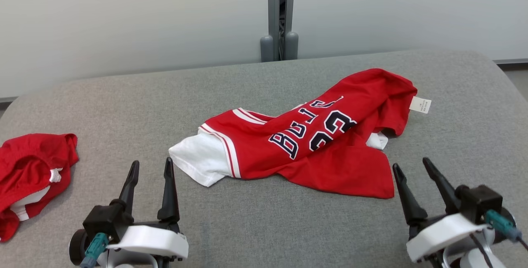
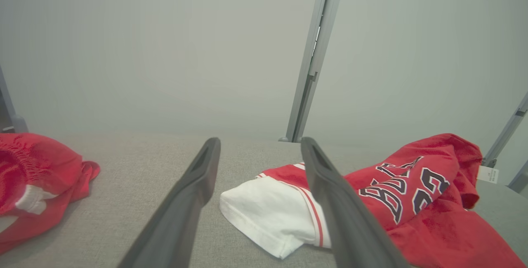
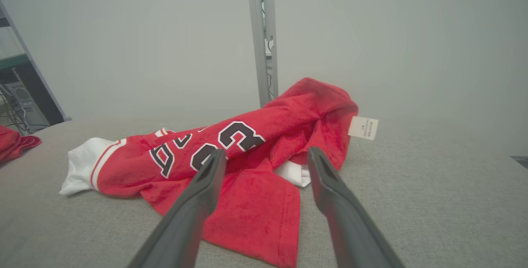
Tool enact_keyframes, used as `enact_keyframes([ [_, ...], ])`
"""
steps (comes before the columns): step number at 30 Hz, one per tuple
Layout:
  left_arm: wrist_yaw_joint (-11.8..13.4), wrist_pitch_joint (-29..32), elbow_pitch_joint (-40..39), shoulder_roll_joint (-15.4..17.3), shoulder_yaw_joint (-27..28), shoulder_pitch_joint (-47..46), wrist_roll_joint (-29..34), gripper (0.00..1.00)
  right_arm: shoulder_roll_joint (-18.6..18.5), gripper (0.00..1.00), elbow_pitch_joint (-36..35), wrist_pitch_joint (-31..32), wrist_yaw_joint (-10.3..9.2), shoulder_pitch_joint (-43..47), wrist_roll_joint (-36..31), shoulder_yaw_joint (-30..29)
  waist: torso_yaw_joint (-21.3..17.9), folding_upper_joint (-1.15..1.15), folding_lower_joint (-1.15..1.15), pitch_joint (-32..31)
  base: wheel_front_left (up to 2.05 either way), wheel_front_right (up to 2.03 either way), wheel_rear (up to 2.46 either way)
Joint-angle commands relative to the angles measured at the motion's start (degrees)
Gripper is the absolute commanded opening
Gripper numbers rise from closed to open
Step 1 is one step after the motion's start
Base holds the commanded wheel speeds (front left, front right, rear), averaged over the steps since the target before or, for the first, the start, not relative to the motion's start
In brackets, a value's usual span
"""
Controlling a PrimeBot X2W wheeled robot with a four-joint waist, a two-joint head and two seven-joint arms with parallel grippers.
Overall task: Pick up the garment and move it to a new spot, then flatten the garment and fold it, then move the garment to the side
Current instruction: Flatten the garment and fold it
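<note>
The garment [image 1: 313,144] is a red jersey with white sleeves and dark lettering, lying crumpled in the middle of the grey table [image 1: 264,226]; a white tag sticks out at its far right. It also lies ahead of the fingers in the left wrist view [image 2: 412,202] and the right wrist view [image 3: 255,148]. My left gripper [image 1: 151,168] stands open at the lower left, just short of the white sleeve, with nothing between its fingers. At the lower right my right gripper [image 1: 411,166] is open too, beside the jersey's near right corner.
A second red piece of clothing [image 1: 29,177] lies bunched at the table's left edge, also in the left wrist view [image 2: 37,181]. A grey post [image 1: 280,16] stands behind the table against a pale wall. Bare grey surface lies in front of the jersey.
</note>
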Motion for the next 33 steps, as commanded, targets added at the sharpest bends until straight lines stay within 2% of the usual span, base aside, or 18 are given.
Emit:
enact_keyframes([
  [1, 0.46, -0.22, 0.37, 0.21, 0.23, 1.06, -0.4, 1.0, 0.73, 1.0, -2.91, 0.05, 0.03, 2.89, -0.86, -1.1, -0.3, 0.0, 0.0, -0.96, 0.0, 0.0, 0.0],
  [6, 0.11, -0.22, 1.78, 0.22, 0.38, 3.39, 2.83, 1.0, 2.65, 1.0, -8.88, 0.04, 0.03, 9.39, -3.5, -4.26, -0.3, 0.0, 0.0, -2.49, 0.0, 0.0, 0.0],
  [10, -0.4, -0.22, 2.25, 0.26, 0.68, 5.07, 5.71, 1.0, 2.9, 1.0, -9.98, 0.04, 0.03, 11.63, -4.04, -4.77, -0.13, 0.0, 0.0, -3.07, 0.0, 0.0, 0.0],
  [18, -1.38, -0.22, 3.42, 0.23, 0.75, 6.46, 7.07, 1.0, 3.52, 1.0, -10.11, 0.04, 0.03, 13.2, -4.2, -4.47, 0.28, 0.0, 0.0, -3.5, 0.0, 0.0, 0.0],
  [27, -0.9, -0.22, 5.04, 0.23, 0.56, 5.5, 6.87, 1.0, 3.41, 1.0, -9.48, 0.04, 0.03, 12.84, -3.47, -3.87, 0.46, 0.0, 0.0, -3.28, 0.0, 0.0, 0.0],
  [33, -2.19, -0.22, 10.14, 0.24, 1.15, 1.24, 7.36, 1.0, 3.02, 1.0, -9.06, 0.04, 0.03, 11.84, -2.88, -3.06, 0.66, 0.0, 0.0, -2.0, 0.0, 0.0, 0.0],
])
